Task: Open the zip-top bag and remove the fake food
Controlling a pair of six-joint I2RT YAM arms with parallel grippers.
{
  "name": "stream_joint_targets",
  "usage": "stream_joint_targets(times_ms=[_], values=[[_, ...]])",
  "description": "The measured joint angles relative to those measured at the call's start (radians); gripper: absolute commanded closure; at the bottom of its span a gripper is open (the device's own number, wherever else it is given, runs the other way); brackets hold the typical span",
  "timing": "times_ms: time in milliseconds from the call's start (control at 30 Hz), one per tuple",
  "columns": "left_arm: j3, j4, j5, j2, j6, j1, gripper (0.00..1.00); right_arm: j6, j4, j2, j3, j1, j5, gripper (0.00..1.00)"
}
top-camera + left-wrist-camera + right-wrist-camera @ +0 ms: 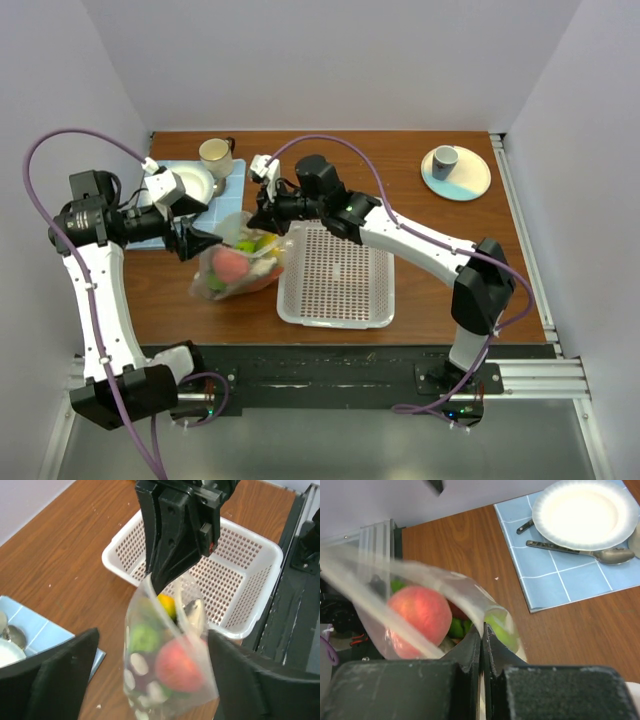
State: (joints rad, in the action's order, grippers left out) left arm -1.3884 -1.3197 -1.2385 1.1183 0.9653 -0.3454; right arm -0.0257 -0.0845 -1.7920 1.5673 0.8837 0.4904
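Note:
The zip-top bag (212,282) hangs above the table between my two arms, clear with white dots. My right gripper (482,630) is shut on the bag's top edge (450,587) and holds it up. In the left wrist view the right gripper (159,582) pinches the bag (145,680) from above. Inside the bag is the fake food: a red-pink fruit (179,666), a green fruit (144,637) and a yellow one (166,605). My left gripper (155,680) is open, its fingers standing wide near the bag's top edge. The left gripper (200,243) sits just left of the bag.
A white perforated basket (335,312) lies right of the bag. A blue mat (555,575) at the back left carries a white plate (585,512) and a spoon (590,552), with a mug (216,155) behind. A saucer (470,182) with a cup (444,160) stands back right.

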Motion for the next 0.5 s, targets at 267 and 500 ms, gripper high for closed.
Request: stream_joint_targets(times_ms=[267,500], values=[[-0.103,0.171,0.046,-0.023,-0.187,0.000,0.00,-0.009,-0.028,0.000,0.000,0.033,-0.001,1.00],[0.025,0.286,0.011,-0.110,-0.274,0.032,0.00,-0.018,-0.036,-0.001,0.011,0.066,-0.003,1.00]])
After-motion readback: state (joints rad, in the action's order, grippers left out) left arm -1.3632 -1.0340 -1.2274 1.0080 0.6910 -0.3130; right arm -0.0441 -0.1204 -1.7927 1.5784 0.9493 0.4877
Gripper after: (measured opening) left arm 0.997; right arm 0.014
